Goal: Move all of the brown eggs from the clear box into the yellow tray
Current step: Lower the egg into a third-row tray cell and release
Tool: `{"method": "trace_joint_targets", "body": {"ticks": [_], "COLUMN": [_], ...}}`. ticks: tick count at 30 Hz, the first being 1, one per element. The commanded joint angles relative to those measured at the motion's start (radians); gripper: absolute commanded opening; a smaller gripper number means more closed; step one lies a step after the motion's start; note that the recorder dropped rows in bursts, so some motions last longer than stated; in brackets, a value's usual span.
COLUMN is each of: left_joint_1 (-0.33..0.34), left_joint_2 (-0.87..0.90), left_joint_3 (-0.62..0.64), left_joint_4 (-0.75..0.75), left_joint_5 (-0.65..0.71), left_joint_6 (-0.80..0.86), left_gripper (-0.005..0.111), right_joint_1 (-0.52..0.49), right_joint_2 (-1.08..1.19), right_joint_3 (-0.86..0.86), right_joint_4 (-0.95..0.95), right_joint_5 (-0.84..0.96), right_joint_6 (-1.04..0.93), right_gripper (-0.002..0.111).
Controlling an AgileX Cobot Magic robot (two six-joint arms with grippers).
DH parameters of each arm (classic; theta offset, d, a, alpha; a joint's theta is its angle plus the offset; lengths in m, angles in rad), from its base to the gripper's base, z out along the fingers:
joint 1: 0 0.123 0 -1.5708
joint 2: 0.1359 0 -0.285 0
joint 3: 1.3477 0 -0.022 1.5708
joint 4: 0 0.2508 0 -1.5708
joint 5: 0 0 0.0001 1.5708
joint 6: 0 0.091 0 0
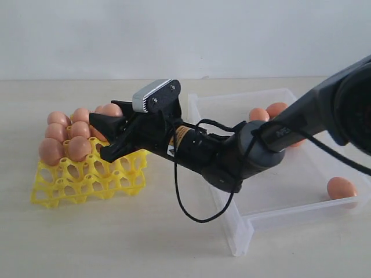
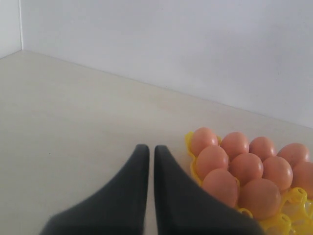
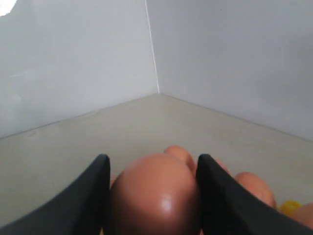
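Brown egg (image 3: 154, 196) is clamped between the two dark fingers (image 3: 83, 200) of the right hand (image 3: 152, 159). The jaws stand wide apart, with both inner faces touching the shell. In the exterior view the right hand (image 1: 107, 138) lies across the middle, over the right side of the yellow tray (image 1: 87, 185). Only about the upper half of the held egg shows there, so I can't tell whether it already sits in a cup.

Left hand (image 2: 147, 149) has its fingers together with only a thin slit between them and holds nothing. It hangs above the bare desk (image 2: 73, 122), just beside the tray's filled cells.

- **Nearest:** the front wall of the clear box (image 1: 272, 215), with one lone egg (image 1: 342, 188) in its near right corner.
- **Next:** a black cable (image 1: 181, 200) loops down off the right arm (image 1: 243, 150), which crosses the box's left wall and hides part of the box floor.
- **Tray:** the front cups are empty. Other brown eggs (image 1: 66, 139) are packed in the rear rows, maybe nine or ten, count unsure.
- **Farther back:** two more eggs (image 1: 277, 109) at the box's far side, partly hidden by the arm.
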Motion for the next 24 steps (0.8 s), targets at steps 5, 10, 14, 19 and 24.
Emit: {"method": "trace_joint_targets", "body": {"ticks": [5,10,14,19,24], "left_joint_1": [-0.003,-0.003,-0.003,-0.003,-0.003], "left_joint_2": [-0.008,-0.008,-0.008,-0.008,-0.008], "left_joint_3": [0.003,0.003,0.003,0.003,0.003], "left_joint_4": [0.004,0.004,0.004,0.004,0.004], "left_joint_5": [0.004,0.002,0.002,0.002,0.002], "left_joint_6": [-0.005,-0.005,-0.005,-0.005,-0.005], "left_gripper": [0.004,0.004,0.004,0.004,0.004], "right_joint_1": [-0.001,-0.001,-0.001,-0.001,-0.001], "right_joint_2": [0.116,0.152,0.152,0.167,0.188], "right_joint_3": [-0.175,-0.205,-0.209,-0.222,-0.222], "right_joint_4": [-0.067,-0.07,-0.07,-0.082,-0.08], "right_joint_5": [0.005,0.07,0.09,0.116,0.123], "right_joint_6": [0.106,0.123,0.117,0.13,0.13], "right_gripper": [0.0,0.0,0.0,0.0,0.0]}}
